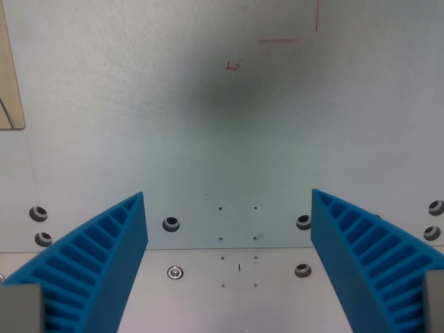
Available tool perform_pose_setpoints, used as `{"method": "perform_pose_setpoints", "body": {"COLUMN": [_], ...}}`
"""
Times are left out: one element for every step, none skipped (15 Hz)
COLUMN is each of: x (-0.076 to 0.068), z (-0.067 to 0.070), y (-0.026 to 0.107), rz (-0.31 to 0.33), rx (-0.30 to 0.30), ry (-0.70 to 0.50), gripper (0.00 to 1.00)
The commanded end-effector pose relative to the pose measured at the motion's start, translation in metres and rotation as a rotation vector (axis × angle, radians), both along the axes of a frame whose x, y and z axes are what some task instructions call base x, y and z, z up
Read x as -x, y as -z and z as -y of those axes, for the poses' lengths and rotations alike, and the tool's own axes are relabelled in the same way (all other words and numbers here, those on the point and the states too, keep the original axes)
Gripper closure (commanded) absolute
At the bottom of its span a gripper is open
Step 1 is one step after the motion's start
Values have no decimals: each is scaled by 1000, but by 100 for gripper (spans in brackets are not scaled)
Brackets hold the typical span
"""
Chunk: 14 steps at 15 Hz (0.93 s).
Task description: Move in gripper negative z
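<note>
A view from a camera on the robot's wrist, looking down past its gripper (229, 208) onto a pale grey-white table surface (139, 104). Two bright blue fingers (104, 257) rise from the bottom corners of the frame, one on the wrist view's left and one on the wrist view's right, each ribbed with a row of slots along its outer face and tapering toward its tip. They stand wide apart, with nothing held between them; only bare surface shows in the gap. At the very bottom corners, small grey blocks sit at the base of each finger. Below and between the fingers lies a lighter metal plate (208, 291), its upper edge running as a faint horizontal line across the frame. Several round screw holes (171, 223) are spread across this lower area, some on the plate and some just above it, with more pairs near the left and right edges of the frame. A small grid of tiny dark dots (238, 239) sits midway between the fingers. Higher up, a soft dark shadow (236, 76) spreads over the table, probably cast by the arm, though its source is out of view. Near it are thin red marks (277, 41), drawn as short lines and a small corner shape. At the upper left edge, a tan, wood-coloured panel (10, 76) cuts into the frame.
</note>
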State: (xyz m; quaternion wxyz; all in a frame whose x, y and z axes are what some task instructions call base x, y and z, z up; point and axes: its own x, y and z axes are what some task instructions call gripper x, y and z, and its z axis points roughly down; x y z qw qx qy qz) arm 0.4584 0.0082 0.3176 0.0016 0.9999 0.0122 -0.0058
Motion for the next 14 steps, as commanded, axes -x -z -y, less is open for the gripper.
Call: {"method": "perform_pose_setpoints", "body": {"x": [0, 0, 0, 0, 0, 0, 0, 0, 0, 0, 0, -1, -1, -1], "z": [0, 0, 0, 0, 0, 0, 0, 0, 0, 0, 0, 0, 0, 0], "y": [-7, -12, -17, -22, -27, -32, -37, -42, -47, -52, -57, -62, -67, -72], "rz": [4, 4, 4, 4, 4, 4, 4, 4, 4, 4, 4, 4, 4, 4], "rx": [0, 0, 0, 0, 0, 0, 0, 0, 0, 0, 0, 0, 0, 0], "ry": [0, 0, 0, 0, 0, 0, 0, 0, 0, 0, 0, 0, 0, 0], "gripper": [0, 0, 0, 0, 0, 0, 0, 0, 0, 0, 0, 0, 0, 0]}}
